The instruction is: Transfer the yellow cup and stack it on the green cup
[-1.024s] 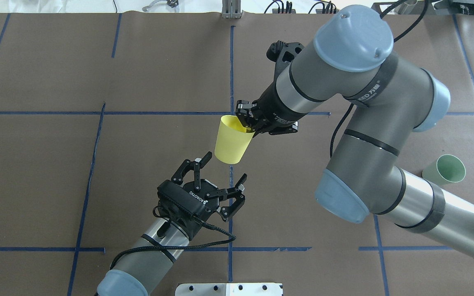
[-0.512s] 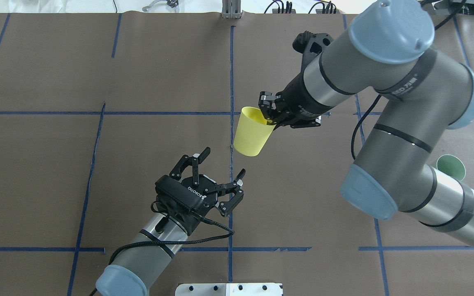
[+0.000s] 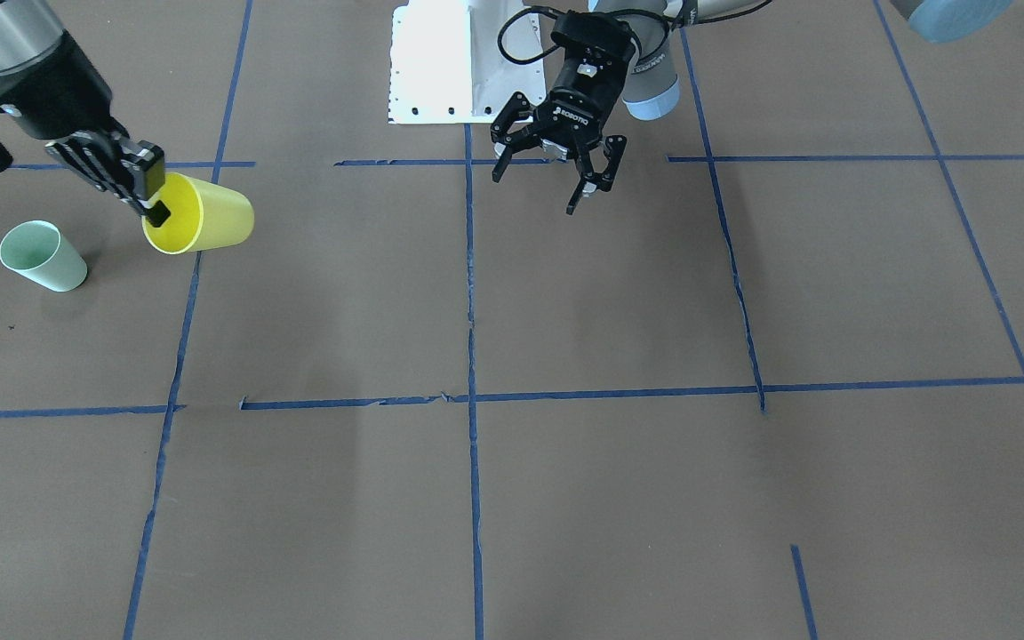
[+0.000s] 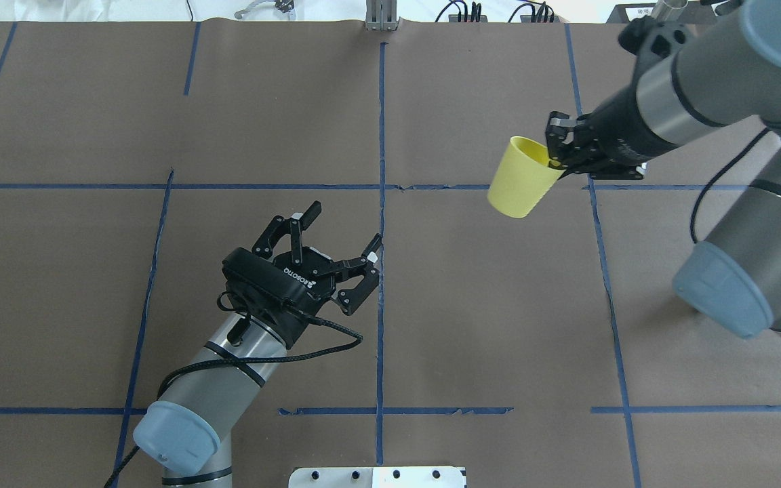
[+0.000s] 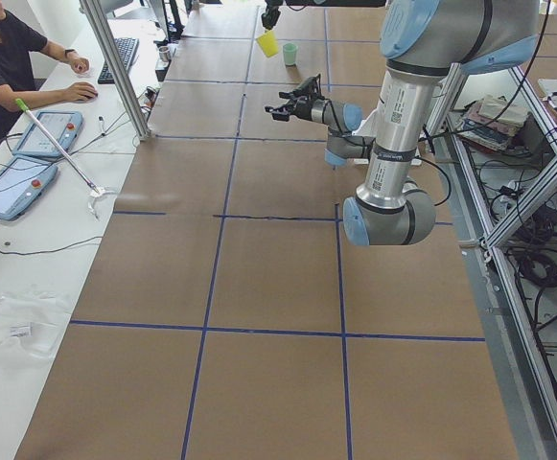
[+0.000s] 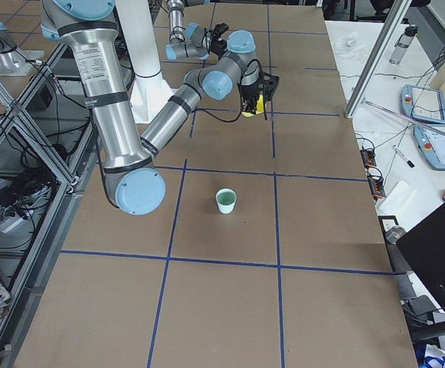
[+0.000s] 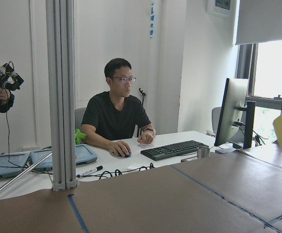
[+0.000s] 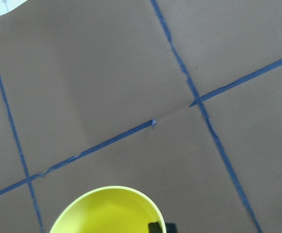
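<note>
The yellow cup (image 4: 523, 181) hangs clear above the tabletop (image 4: 262, 122), pinched at its rim by the right end effector (image 4: 554, 163), with 1 finger inside the mouth and 1 on the outer wall. It is tilted, its base lower than its rim and its mouth turned partly sideways. The green cup (image 3: 41, 256) stands upright, mouth up, on the tabletop near the yellow cup but not touching it. In the overhead view the right arm hides it.

The step in hand looks like the carry to the green cup, with the stacking not yet done. To do it well, I would level the yellow cup first, base straight down, and only then centre it over the green mouth. A tilted entry would likely catch the green rim and tip that light cup over. Descend straight and slowly. Since the 2 cups are the same size, the yellow rim should end up proud of the green one, so let go once it seats and before the outer finger reaches the green rim. Then lift straight up.

The left end effector (image 4: 345, 224) is spread wide and empty over the middle of the tabletop, well apart from both cups.
</note>
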